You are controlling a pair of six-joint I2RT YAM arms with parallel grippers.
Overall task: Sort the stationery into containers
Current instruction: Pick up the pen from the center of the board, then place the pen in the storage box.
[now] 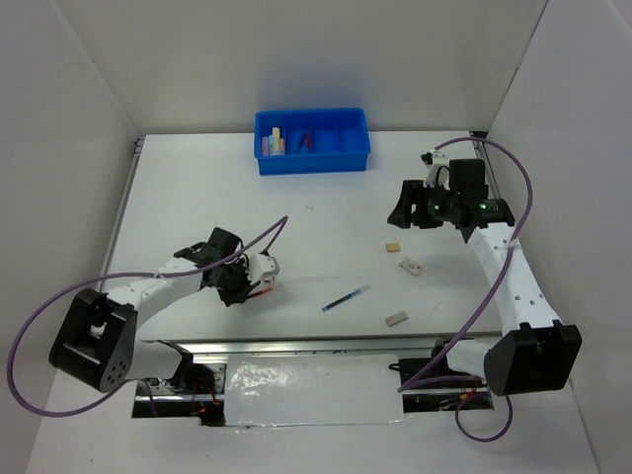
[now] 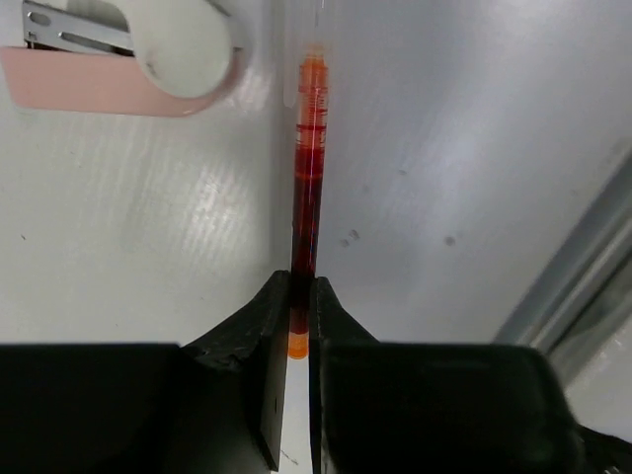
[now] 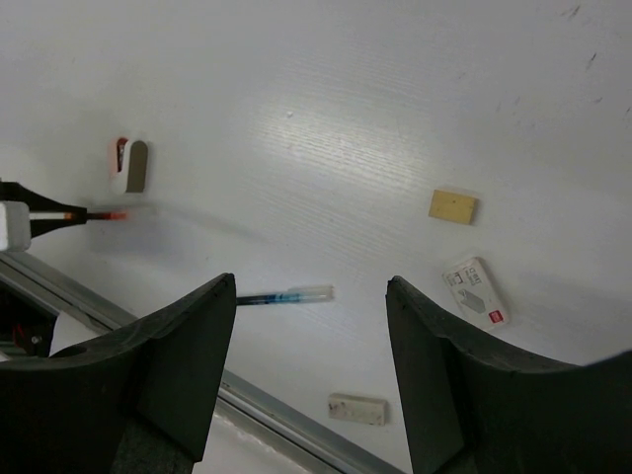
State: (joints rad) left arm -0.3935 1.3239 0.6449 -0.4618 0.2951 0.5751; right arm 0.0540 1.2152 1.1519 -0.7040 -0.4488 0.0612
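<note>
The left gripper is pinched closed on the end of a thin red pen near the front of the white table, with a small pink and white stapler just beside the pen's far end. The right gripper hangs with its jaws spread wide and empty above loose items on the table: a blue pen, a beige eraser, a white eraser with a red label, and a pale eraser. The blue tray sits at the far edge, well apart from both arms, with a pale yellow bar in one of its left compartments.

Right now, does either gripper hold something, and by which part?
The left gripper pinches the red pen near one end. The right gripper is open and holds nothing.
</note>
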